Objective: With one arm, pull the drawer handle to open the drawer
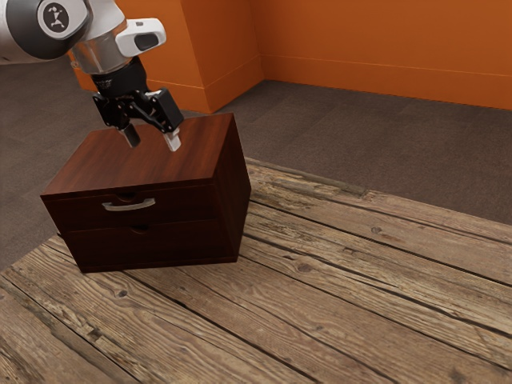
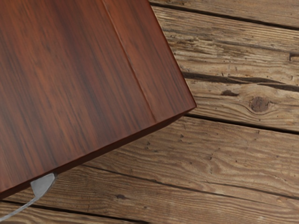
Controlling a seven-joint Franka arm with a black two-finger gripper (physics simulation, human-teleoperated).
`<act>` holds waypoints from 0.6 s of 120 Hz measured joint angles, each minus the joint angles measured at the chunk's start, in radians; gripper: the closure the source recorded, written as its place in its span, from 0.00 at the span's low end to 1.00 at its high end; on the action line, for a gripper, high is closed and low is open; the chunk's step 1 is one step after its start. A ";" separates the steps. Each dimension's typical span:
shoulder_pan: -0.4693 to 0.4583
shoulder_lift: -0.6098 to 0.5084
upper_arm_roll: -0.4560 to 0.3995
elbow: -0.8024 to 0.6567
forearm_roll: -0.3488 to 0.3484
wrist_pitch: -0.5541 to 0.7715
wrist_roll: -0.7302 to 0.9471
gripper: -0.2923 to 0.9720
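A dark wooden cabinet with two drawers stands on the plank table. The upper drawer carries a pale metal handle on its front and looks shut, flush with the cabinet face. My gripper hovers above the cabinet's top, fingers pointing down and spread apart, open with nothing between them. In the wrist view the cabinet's top lies just under the hand, and one end of the handle peeks out past its front edge.
The plank table stretches wide to the exterior view's right and front of the cabinet. Grey carpet floor and orange walls lie behind. A lower drawer sits beneath the upper one.
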State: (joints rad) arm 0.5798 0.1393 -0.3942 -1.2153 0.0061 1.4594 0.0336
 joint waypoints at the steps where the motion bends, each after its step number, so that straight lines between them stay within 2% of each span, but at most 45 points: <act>1: 0.000 0.000 0.000 0.000 0.000 0.000 0.000 0.23; 17: 0.001 -0.001 0.001 0.003 -0.002 -0.002 0.003 0.23; 26: 0.018 -0.043 -0.002 0.133 0.005 -0.002 0.001 0.23; 34: 0.017 -0.083 -0.014 0.179 0.016 0.003 -0.003 0.23; 54: -0.038 -0.091 -0.022 0.190 0.019 0.010 -0.010 0.23; 72: -0.025 -0.084 -0.023 0.180 0.017 0.013 -0.015 0.23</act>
State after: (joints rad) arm 0.5544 0.0557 -0.4169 -1.0349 0.0231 1.4722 0.0184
